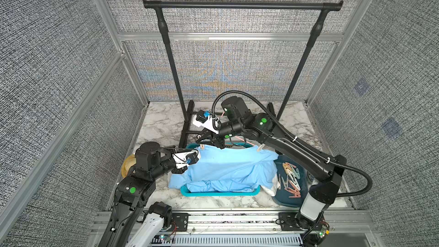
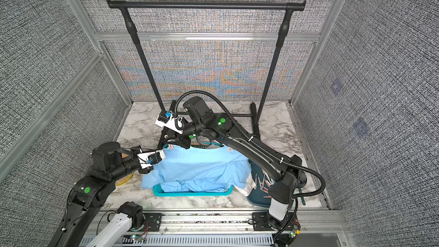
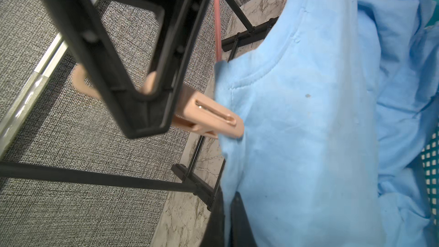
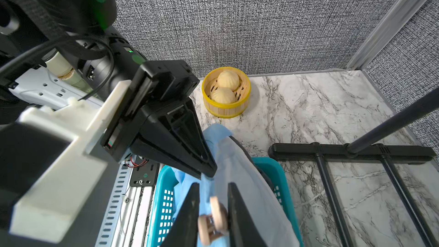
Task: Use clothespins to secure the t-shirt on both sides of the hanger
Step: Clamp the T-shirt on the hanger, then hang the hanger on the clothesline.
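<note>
A light-blue t-shirt lies on a thin pink hanger over a teal basket. A beige clothespin bites the shirt's left shoulder edge. My right gripper is closing on that clothespin's handles, reaching in from behind. My left gripper is shut on the shirt's edge just below the clothespin, next to the right fingers. A second pale clothespin sits on the right shoulder. Several loose clothespins lie in a dark blue tray.
A black garment rack stands behind the basket, its feet on the marble table. A yellow steamer basket with two buns sits at the left, beside my left arm. Grey panel walls close in three sides.
</note>
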